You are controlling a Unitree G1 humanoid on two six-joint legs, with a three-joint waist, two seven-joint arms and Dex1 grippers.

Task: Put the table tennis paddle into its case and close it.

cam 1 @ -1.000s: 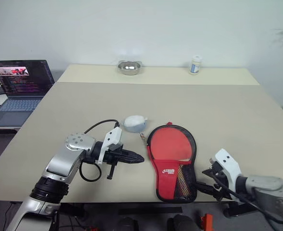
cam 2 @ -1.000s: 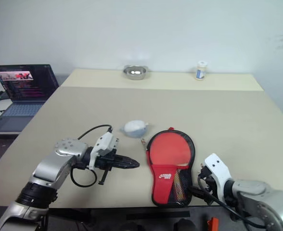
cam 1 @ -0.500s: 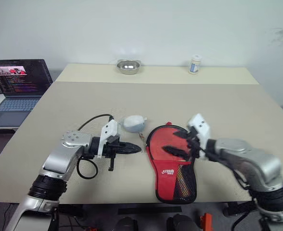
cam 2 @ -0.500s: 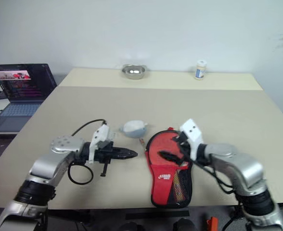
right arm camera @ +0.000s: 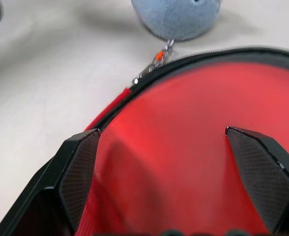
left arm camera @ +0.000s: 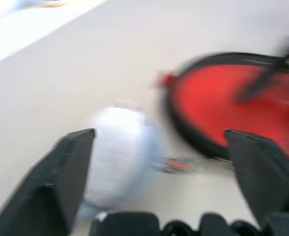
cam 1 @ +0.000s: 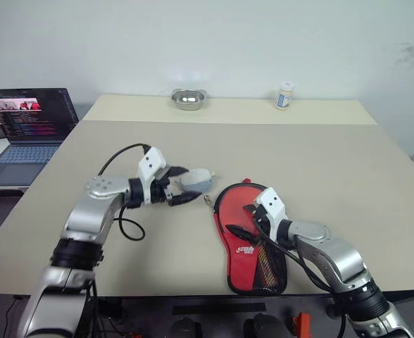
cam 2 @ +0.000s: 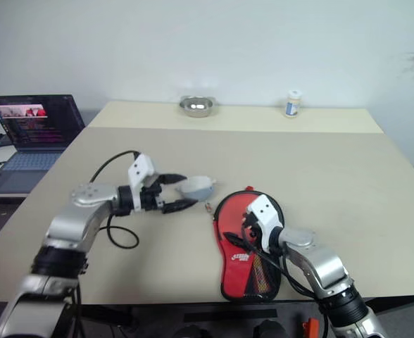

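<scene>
The red case with its black zipper rim lies flat near the table's front edge, mesh end toward me. The table tennis paddle is inside it, its red face in plain view and its handle showing faintly through the mesh. Whether the zipper is closed I cannot tell. My right gripper hovers open just over the round red part, nothing between its fingers. My left gripper stands open to the left of the case, with its fingers on either side of a small grey lump that sits by the case's zipper pull.
An open laptop stands on a side desk at the left. A metal bowl and a small white bottle sit on the far table strip. A black cable loops beside the left arm.
The left gripper has gone from shut to open and moved forward to the grey lump. The right arm has swung in from the front right edge to above the case.
</scene>
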